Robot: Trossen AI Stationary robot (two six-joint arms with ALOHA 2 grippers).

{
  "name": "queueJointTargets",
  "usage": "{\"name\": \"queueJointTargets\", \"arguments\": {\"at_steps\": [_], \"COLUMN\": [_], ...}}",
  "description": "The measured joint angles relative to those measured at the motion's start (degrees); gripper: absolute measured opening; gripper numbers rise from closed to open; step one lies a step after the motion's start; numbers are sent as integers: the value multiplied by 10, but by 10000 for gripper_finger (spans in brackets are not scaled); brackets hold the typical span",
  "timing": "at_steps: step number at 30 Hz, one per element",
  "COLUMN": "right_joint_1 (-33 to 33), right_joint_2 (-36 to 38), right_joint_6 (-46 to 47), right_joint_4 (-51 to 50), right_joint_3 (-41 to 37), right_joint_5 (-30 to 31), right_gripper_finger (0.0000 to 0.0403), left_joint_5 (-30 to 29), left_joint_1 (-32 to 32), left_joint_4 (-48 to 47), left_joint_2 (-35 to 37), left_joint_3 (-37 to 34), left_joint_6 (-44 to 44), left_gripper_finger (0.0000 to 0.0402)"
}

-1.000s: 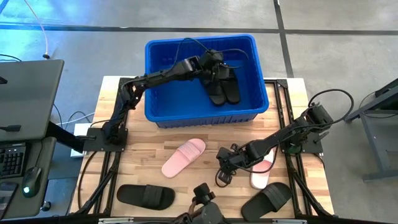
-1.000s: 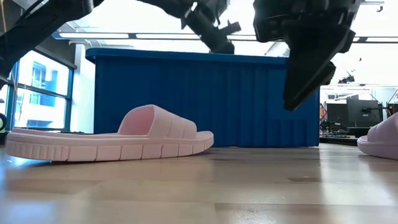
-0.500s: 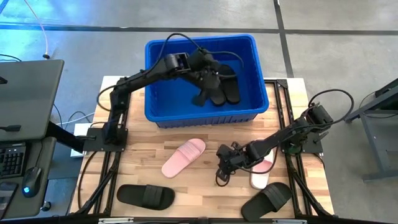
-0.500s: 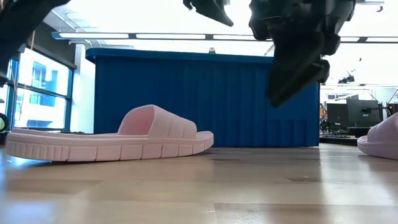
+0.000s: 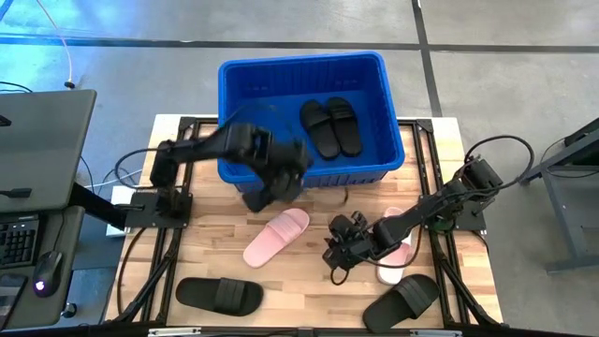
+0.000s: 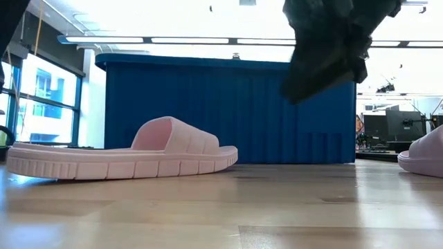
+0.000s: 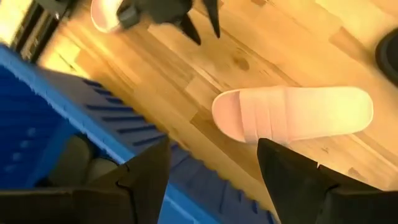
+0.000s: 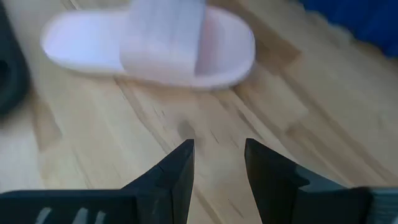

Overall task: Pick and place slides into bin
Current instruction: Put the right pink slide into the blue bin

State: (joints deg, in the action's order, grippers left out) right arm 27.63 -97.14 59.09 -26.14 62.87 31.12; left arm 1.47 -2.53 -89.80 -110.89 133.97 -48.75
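Observation:
The blue bin (image 5: 299, 117) stands at the table's far side with two black slides (image 5: 330, 126) lying side by side on its floor. My left gripper (image 5: 271, 187) is open and empty, over the bin's near wall (image 7: 37, 118) and above the table. A pink slide (image 5: 277, 236) lies sole down mid-table; it also shows in the left wrist view (image 7: 292, 112). My right gripper (image 5: 339, 251) is open and empty, just right of that slide (image 8: 155, 43), above the wood. A second pink slide (image 5: 395, 257) lies partly under my right arm.
Two more black slides lie near the table's front edge, one at the left (image 5: 220, 295) and one at the right (image 5: 402, 301). Bare wood lies between the pink slide and the bin. A desk with a keyboard stands left of the table.
My left gripper has come out of the bin, empty, and swung over its near wall toward the table's near edge and the pink slide. The two black slides stay in the bin. My right gripper has risen a little beside the pink slide.

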Motion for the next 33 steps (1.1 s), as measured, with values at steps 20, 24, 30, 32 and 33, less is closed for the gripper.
{"name": "queueJointTargets", "arguments": {"at_steps": [20,24,30,32,33], "right_joint_1": [88,75,73,78,81], "right_joint_2": [-114,-147,-192,-205,-210], "right_joint_6": [-145,-98,68,136,169], "right_joint_4": [-72,-238,-527,-610,-643], "right_joint_3": [227,314,385,381,370], "right_joint_5": [-99,-194,-239,-239,-249], "right_gripper_finger": [93,98,99,99,99], "left_joint_5": [-194,-225,-238,-238,-237], "left_joint_1": [112,112,112,112,112], "left_joint_4": [-2,-1,-2,-2,-2], "left_joint_2": [123,144,152,154,155], "left_joint_3": [0,0,0,0,-1], "left_joint_6": [58,59,76,76,76], "left_gripper_finger": [232,232,232,232,232]}}
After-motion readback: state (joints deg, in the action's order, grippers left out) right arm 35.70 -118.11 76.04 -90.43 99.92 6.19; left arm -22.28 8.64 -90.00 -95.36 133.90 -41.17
